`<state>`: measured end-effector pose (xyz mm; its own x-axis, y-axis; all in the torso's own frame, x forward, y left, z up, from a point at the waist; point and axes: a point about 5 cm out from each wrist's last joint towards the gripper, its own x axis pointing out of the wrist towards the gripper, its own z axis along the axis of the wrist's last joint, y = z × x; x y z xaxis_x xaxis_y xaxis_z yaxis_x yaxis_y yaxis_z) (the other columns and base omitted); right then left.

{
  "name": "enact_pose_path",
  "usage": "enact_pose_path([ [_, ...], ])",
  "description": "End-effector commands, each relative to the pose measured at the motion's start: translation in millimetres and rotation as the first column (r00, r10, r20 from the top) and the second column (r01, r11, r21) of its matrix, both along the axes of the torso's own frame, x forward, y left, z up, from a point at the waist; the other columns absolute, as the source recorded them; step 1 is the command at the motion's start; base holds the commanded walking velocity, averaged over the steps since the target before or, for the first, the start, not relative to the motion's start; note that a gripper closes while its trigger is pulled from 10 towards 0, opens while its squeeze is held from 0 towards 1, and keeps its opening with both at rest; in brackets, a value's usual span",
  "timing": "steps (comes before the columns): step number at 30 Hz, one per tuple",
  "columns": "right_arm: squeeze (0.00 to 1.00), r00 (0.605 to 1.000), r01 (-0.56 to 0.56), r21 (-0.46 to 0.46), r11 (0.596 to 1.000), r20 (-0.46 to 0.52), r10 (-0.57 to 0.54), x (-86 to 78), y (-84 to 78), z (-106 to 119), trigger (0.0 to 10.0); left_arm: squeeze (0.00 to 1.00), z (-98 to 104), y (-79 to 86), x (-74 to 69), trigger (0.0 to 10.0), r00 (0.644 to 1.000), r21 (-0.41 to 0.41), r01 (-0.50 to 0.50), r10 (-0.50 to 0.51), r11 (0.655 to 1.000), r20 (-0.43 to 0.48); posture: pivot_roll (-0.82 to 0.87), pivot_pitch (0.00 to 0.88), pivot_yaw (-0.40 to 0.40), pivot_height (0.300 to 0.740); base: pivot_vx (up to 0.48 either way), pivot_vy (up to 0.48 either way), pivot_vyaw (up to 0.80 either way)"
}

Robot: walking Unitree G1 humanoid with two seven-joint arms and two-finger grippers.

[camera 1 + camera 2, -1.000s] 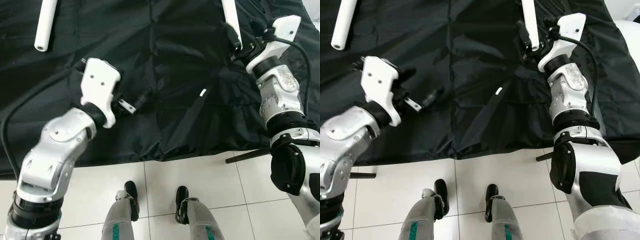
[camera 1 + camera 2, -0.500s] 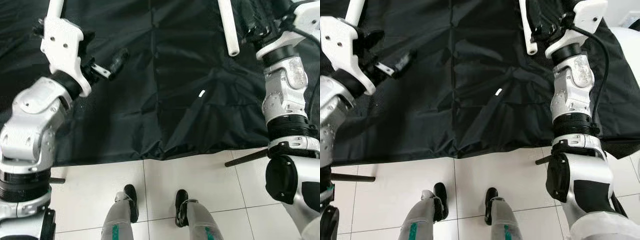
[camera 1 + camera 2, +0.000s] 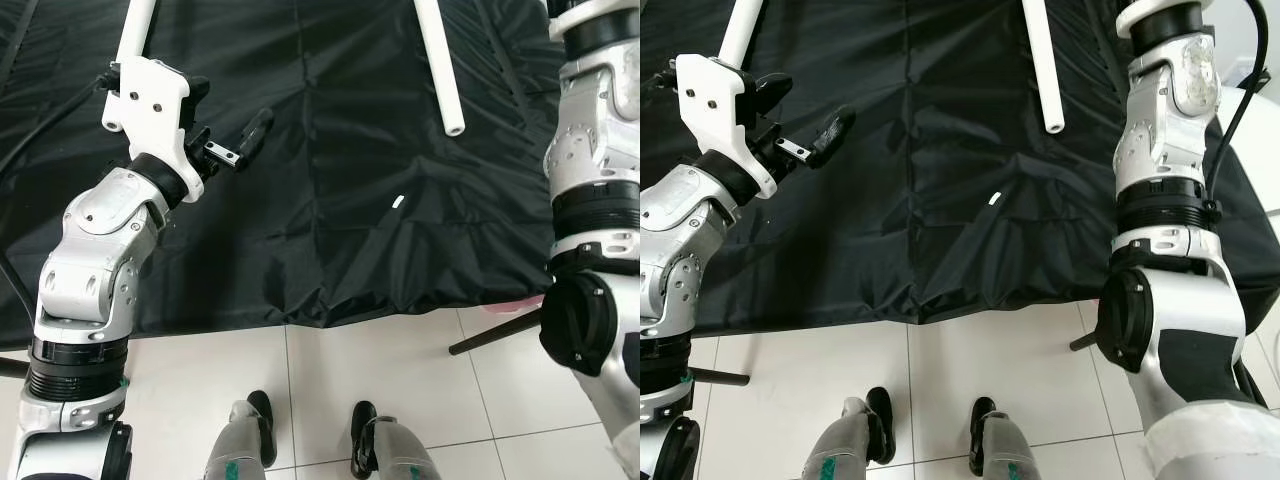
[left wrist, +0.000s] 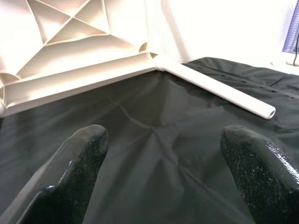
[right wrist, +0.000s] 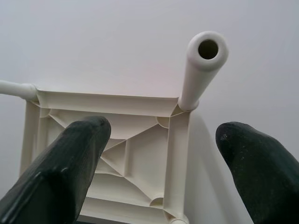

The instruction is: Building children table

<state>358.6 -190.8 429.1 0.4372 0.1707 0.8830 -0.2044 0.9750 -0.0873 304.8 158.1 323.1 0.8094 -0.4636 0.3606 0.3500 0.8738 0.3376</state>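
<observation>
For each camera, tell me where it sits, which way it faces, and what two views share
Left and right eye views: on the head, looking down at the black cloth, white table legs, both arms, feet.
Left wrist view: along the open left gripper over the cloth toward the tabletop underside.
Right wrist view: between the open right gripper fingers, at the same ribbed underside.
Shared: both wrist views show the table.

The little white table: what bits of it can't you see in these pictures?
- Right leg: left eye view, its top end is cut off by the picture's upper edge.
- Left leg: left eye view, the left claw, open, covers its lower part.
- Tabletop underside: right wrist view, one of the right claw's fingers covers the lower left corner.
- Small white speck on the black cloth: too small to tell.
</observation>
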Motion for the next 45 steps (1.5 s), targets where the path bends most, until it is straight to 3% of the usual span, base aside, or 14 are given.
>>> enact_pose_path([
  [1, 0.0, 0.999, 0.034, -0.003, 0.999, 0.038, -0.034, -4.9, -3.4, 8, 10.0, 0.0, -1, -1.6, -2.2, 10.0, 1.0, -0.008, -0.013, 0.013, 1.0, 0.016, 0.02, 0.215, -0.044, 0.74, 0.0, 0.0, 0.0],
  [12, 0.0, 0.994, 0.087, 0.055, 0.995, 0.062, -0.09, -4.0, -9.3, 27, 10.0, 0.0, -14, -19.0, -7.0, 10.0, 0.999, 0.016, 0.054, -0.054, 0.998, -0.007, 0.04, 0.206, -0.047, 0.74, 0.0, 0.0, 0.0],
  [26, 0.0, 0.99, 0.125, 0.094, 0.988, 0.046, -0.13, -2.9, -17.4, 39, 10.0, 0.0, -13, -21.6, -8.0, 10.0, 0.997, 0.034, 0.072, -0.072, 0.997, -0.002, 0.04, 0.199, -0.043, 0.74, 0.0, 0.0, 0.0],
  [45, 0.0, 0.991, 0.124, 0.112, 0.986, 0.033, -0.129, -0.8, -16.2, 45, 10.0, 0.0, -14, -26.0, -14.1, 10.0, 0.995, 0.049, 0.098, -0.098, 0.994, -0.005, 0.06, 0.21, -0.04, 0.74, 0.0, 0.0, 0.0],
])
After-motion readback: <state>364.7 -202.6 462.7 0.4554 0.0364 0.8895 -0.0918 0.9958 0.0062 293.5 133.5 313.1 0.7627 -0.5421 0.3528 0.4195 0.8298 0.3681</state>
